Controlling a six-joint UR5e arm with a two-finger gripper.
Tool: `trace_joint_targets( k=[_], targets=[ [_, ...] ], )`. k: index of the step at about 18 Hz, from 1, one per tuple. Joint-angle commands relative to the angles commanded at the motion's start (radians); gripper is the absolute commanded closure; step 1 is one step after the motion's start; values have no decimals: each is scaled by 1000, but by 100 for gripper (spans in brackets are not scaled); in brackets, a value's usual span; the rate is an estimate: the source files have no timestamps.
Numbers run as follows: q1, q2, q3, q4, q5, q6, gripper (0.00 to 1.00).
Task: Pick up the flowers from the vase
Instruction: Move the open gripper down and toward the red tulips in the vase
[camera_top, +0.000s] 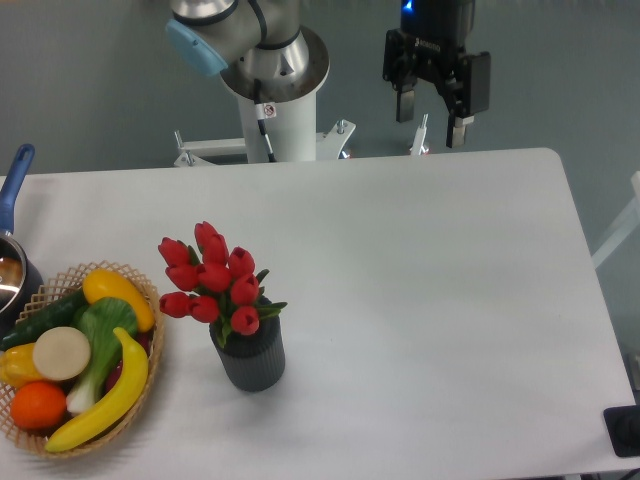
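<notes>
Camera view, fixed, looking down on a white table. Gripper hangs above the far edge, right of the arm's base, well apart from everything on the table. Jaws stand apart with a clear gap between the two fingers; nothing is held between them.

Vase: dark grey, ribbed sides, upright, near the front edge and left of the table's middle. It holds the flowers, a bunch of red closed buds with green leaves. The bunch leans toward the left edge, so most buds sit up and to the left of the vase mouth. Stems are hidden inside the vase.

Basket: wicker, at the front left corner, just beside the vase but not touching it as far as can be told. Contents: a long banana along its right side, an orange at the front, a yellow pepper-like piece at the back, a dark cucumber on the left, a pale round slice in the middle, and green leafy pieces beneath.

Pot with a blue handle sits at the left edge, partly cut off; contents look brownish, not identifiable.
</notes>
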Motion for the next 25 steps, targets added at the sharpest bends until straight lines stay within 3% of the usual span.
trace_joint_targets(
  k=[11, 22, 25],
  targets=[
    [-9, 5, -14, -3, -25, -5, 0],
    [-23, 31, -100, 32, -101, -190, 0],
    [-37, 34, -146, 44, -211, -299, 0]
  ],
)
